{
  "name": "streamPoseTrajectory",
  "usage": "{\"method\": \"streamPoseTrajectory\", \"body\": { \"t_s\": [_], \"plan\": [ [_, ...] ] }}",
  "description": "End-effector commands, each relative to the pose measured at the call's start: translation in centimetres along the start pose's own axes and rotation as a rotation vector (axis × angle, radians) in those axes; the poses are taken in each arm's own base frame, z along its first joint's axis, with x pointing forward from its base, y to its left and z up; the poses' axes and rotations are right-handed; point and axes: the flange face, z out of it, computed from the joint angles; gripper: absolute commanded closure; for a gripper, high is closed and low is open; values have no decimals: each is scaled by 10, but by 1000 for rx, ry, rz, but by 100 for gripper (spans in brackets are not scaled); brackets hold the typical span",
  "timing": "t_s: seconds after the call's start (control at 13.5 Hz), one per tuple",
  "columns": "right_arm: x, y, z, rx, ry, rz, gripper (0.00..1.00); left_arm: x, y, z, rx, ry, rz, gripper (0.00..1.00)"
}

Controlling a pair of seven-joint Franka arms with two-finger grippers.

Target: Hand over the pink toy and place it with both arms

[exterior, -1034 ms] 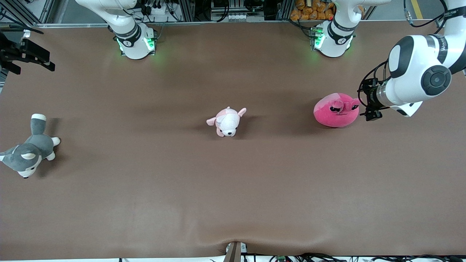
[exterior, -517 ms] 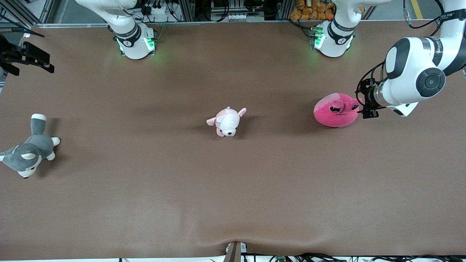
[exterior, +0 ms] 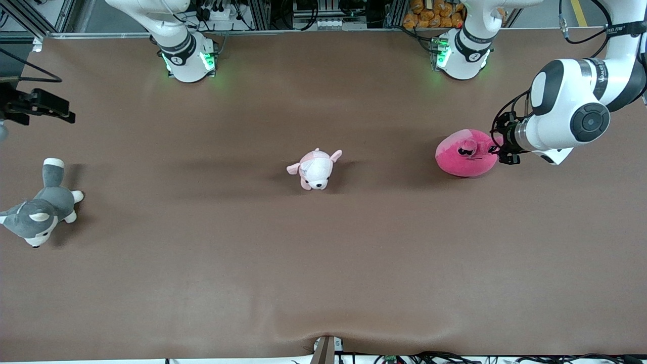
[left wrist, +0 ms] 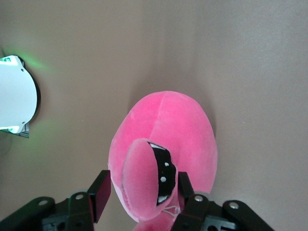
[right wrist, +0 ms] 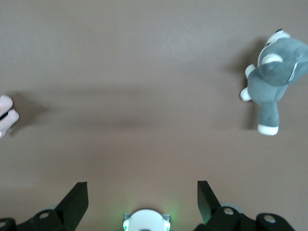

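The pink toy (exterior: 466, 153) lies on the brown desk (exterior: 323, 263) toward the left arm's end, at about 3 o'clock of the small pale puppy plush (exterior: 315, 169) in the front view, with its dark half-lidded eye turned up. The left pincer (exterior: 498, 149) is at the toy's 3 o'clock edge, and the left wrist view shows its fingers (left wrist: 100, 195) spread open on either side of the toy's raised ear (left wrist: 139, 178), not yet pressing it. The step in hand looks like the first pick-up. To do it well, I would sink the fingers a little deeper so they pinch a good fold of plush, not just the soft ear tip, which may slip out on lifting, then close firmly and lift straight up before carrying it toward the middle for the hand-over. The right pincer (right wrist: 143, 199) waits, fingers wide apart, high over the desk's edge at the right arm's end, at about 9 o'clock of the front view. The puppy plush lies in the middle of the desk, roughly under the likely hand-over path, so the toy should travel high enough to clear it. The grey husky plush (exterior: 40, 207) lies well apart at the right arm's end.
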Motion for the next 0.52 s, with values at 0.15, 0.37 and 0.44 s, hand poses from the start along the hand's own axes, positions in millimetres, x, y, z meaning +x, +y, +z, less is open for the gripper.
{"method": "streamPoseTrajectory", "body": {
  "t_s": [0.15, 0.37, 0.44],
  "plan": [
    [8, 3, -8, 1, 33, 1, 0, 3, 5, 8, 10, -16, -28, 56],
    [9, 3, -7, 1, 31, 4, 0, 2, 8, 10, 16, -17, -29, 78],
    [8, 3, -8, 1, 33, 5, 0, 2, 10, 12, 22, -16, -29, 80]
  ]
}}
